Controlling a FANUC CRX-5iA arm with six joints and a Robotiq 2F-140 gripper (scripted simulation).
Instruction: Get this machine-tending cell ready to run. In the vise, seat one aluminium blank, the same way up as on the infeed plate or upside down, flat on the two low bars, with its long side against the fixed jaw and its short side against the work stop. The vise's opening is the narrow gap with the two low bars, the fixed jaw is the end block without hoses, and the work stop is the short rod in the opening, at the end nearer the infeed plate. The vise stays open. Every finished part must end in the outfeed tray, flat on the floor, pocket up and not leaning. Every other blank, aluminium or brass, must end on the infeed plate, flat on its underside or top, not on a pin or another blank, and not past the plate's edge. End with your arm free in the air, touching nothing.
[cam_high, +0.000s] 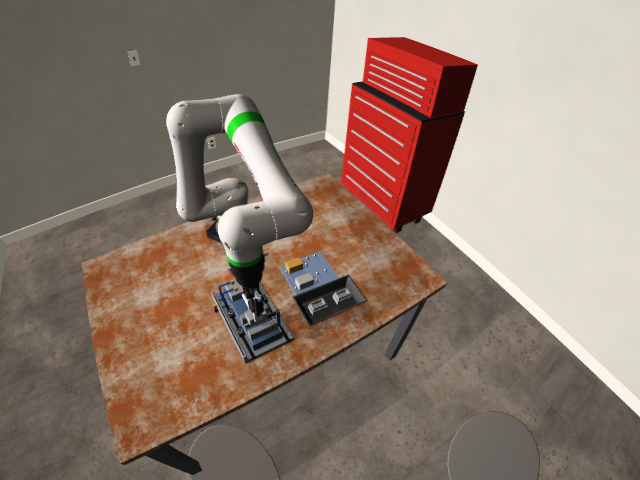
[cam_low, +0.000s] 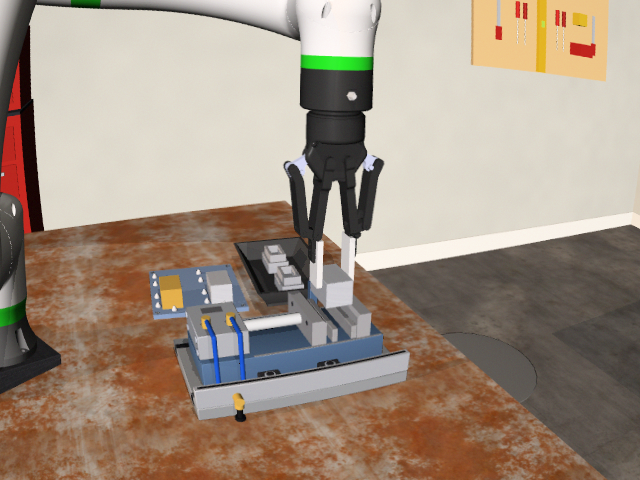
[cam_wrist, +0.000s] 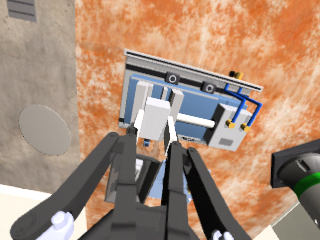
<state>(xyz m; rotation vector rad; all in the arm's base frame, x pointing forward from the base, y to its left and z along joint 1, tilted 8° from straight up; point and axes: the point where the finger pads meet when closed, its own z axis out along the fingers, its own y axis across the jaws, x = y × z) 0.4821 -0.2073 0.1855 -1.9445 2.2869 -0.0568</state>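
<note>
My gripper (cam_low: 334, 281) is shut on an aluminium blank (cam_low: 336, 291), a plain grey block, and holds it just above the vise's opening (cam_low: 333, 322). It also shows in the wrist view (cam_wrist: 154, 119) over the gap. The vise (cam_low: 289, 335) has the fixed jaw (cam_low: 356, 317) at the right and the hosed block (cam_low: 217, 330) at the left. The infeed plate (cam_low: 196, 289) carries a brass blank (cam_low: 170, 295) and another aluminium blank (cam_low: 219, 285). The outfeed tray (cam_low: 273, 268) holds two finished parts (cam_low: 281, 266), pockets up.
A red tool cabinet (cam_high: 405, 129) stands by the far wall. Two round stools (cam_high: 491, 446) sit at the table's front. The arm's base (cam_low: 15, 330) is at the table's left in the exterior view.
</note>
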